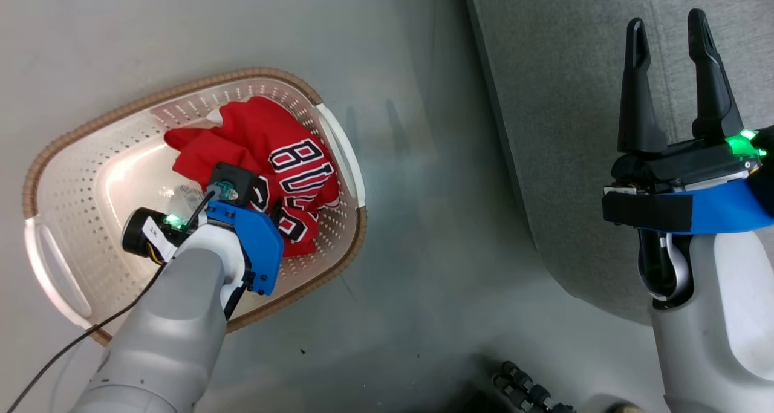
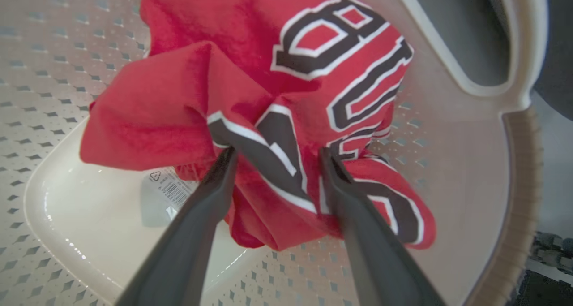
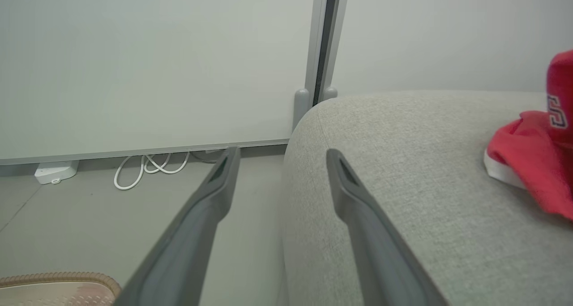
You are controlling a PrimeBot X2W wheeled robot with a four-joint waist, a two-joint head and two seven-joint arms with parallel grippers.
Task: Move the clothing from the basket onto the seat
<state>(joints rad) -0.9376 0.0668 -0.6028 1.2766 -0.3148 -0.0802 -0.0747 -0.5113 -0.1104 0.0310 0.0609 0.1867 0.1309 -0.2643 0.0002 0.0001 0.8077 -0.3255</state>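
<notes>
Jersey point(image 2: 179, 100) sits bunched in basket point(image 1: 66, 183); I see left fingers point(image 2: 210, 198) apart astride its fold, right fingers point(image 1: 638, 98) apart over seat point(image 1: 574, 98).

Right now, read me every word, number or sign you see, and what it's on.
"BUL", rest folded under: jersey in the basket.
"S", perhaps "5", cut off: red garment on the seat.
Barcode sticker on basket floor: digits too small.
White tag on the left arm: too small.
</notes>
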